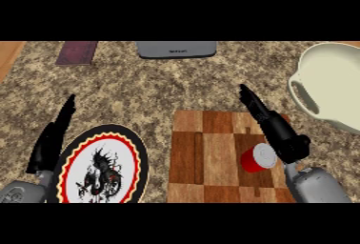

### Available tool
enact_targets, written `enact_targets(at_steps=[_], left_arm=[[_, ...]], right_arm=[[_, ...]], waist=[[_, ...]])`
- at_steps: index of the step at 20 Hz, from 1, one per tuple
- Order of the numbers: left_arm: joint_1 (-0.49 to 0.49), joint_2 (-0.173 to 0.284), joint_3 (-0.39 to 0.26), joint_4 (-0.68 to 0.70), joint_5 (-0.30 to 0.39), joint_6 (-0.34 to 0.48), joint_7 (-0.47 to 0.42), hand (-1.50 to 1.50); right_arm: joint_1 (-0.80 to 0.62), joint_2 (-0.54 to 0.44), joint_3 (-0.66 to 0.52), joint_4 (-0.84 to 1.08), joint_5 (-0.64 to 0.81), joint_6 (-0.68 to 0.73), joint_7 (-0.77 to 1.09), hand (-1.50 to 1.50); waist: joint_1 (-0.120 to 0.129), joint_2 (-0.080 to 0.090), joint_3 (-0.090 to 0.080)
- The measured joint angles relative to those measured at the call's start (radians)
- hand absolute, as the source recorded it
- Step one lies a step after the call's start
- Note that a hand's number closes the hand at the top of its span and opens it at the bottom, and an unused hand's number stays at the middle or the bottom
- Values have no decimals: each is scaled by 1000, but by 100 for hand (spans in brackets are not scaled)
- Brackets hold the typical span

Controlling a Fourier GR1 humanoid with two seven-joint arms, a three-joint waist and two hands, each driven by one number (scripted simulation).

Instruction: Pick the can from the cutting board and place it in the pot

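A red can (257, 158) with a pale top lies on the checkered wooden cutting board (211, 157), near its right side. My right hand (275, 127) sits just right of the can, fingers straight and pointing up and left, open and holding nothing. The cream pot (330, 86) stands at the right edge, beyond the board. My left hand (51, 140) rests open at the left, fingers up, far from the can.
A round plate (104, 164) with a red, yellow and black rim and a dark figure lies left of the board. A grey flat object (175, 48) and a dark red one (77, 52) lie at the counter's far edge.
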Motion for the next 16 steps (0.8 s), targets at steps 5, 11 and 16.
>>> enact_targets(at_steps=[5,11,16], left_arm=[[21,-74,32,-40,49,32,-52,0],[73,-170,70,-103,128,64,-121,0],[97,-212,62,-153,153,55,-153,0]], right_arm=[[46,-81,-130,-181,36,-59,-178,150],[190,-149,-388,-251,150,-294,-274,-150],[444,-47,-417,-456,173,-378,-505,-150]], waist=[[-20,-28,-3],[-78,-43,-6],[-44,-31,-4]])
